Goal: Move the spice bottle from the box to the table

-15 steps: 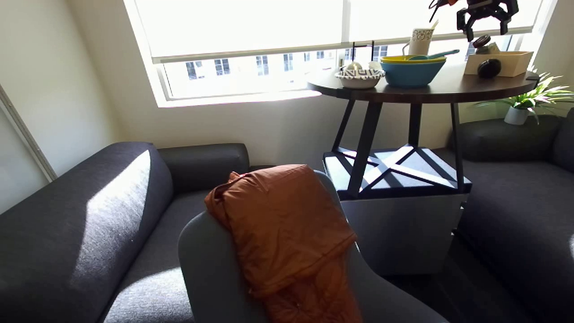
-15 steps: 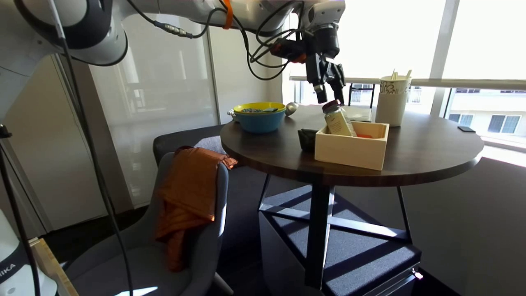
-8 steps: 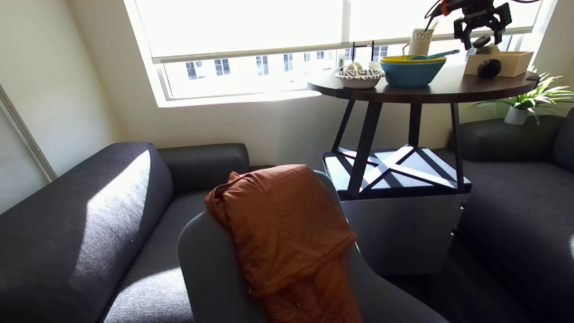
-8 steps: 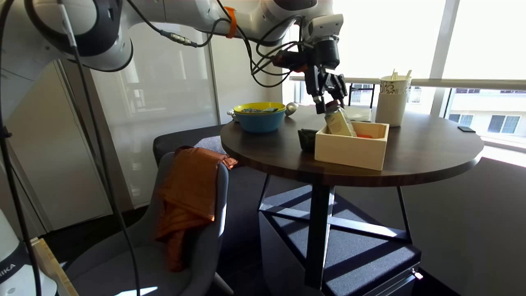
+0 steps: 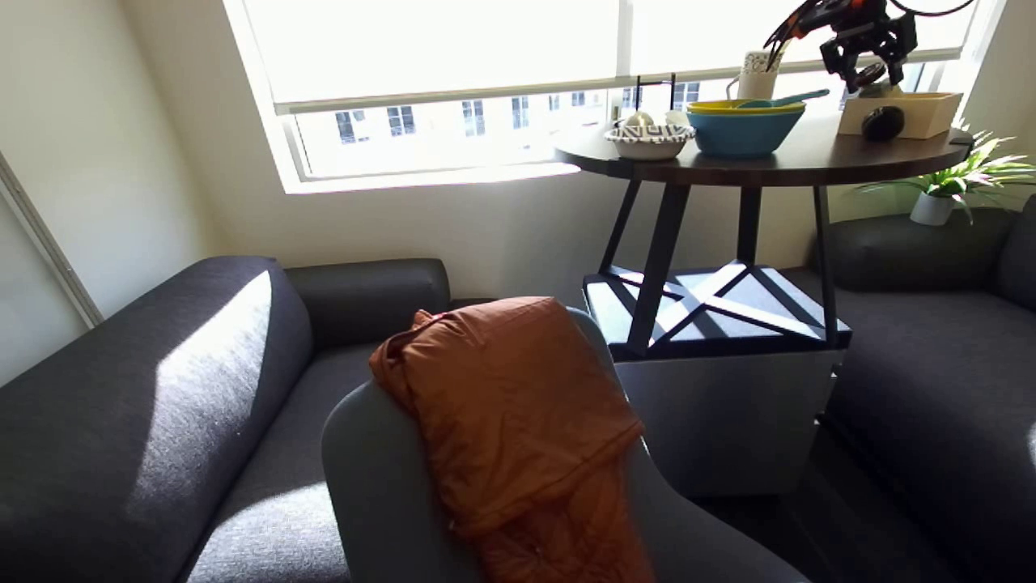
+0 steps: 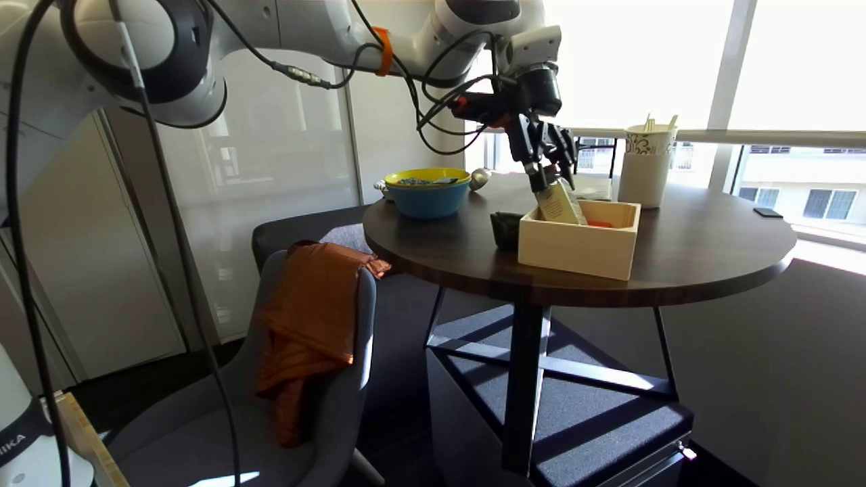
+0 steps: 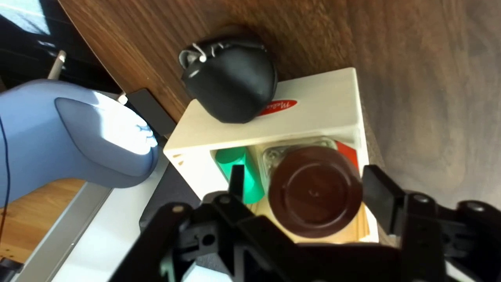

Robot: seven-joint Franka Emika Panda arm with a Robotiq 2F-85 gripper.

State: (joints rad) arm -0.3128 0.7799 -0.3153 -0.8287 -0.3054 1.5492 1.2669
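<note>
the gripper stands released, its fingers spread on either side of the red-brown lid of the spice bottle — in the wrist view a gap shows between one finger and the lid, while the opposite finger is so near the lid's edge that i cannot tell whether they touch. the bottle is in the box, tilted, its upper part leaning out above the rim. the tan box sits on the dark brown round table, and along with the bottle it holds a green cylinder and something red. just beside the box's outer wall is a black rounded thing — touching or apart, i cannot say. also on the table are a tall white container with pale handles poking out, a blue-green bowl with a yellow rim and a teal spoon across its top, and, near that, a small patterned bowl. in both exterior views an orange jacket is draped over a grey chair.
</note>
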